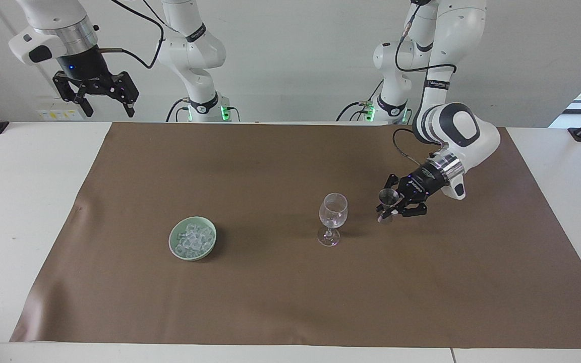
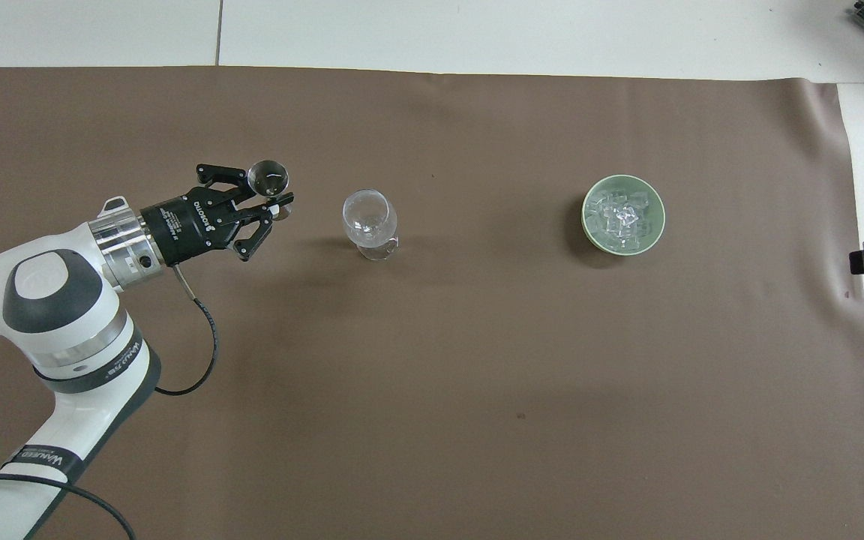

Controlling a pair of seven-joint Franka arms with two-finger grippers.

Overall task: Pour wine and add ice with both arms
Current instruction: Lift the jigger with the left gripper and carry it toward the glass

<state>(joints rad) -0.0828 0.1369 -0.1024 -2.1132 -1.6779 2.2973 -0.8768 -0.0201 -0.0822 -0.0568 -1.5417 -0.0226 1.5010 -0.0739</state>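
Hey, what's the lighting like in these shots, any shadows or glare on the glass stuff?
Facing view: soft, even light; the wine glass and the green bowl each cast a faint, blurred shadow on the brown mat. Overhead view: bright glints on the ice and on the small metal cup clamped in the left gripper; a diffuse arm shadow lies across the mat.

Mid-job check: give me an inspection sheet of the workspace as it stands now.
Surface: brown mat on white table, flat.
Job's things: clear stemmed wine glass upright; pale green bowl heaped with clear ice cubes; small metal jigger held aloft beside the glass.
Clutter: nothing seen.
Grippers: left gripper shut on jigger; right gripper open, raised, waiting.
Cables: black cable looping from left wrist.
Surroundings: white wall.
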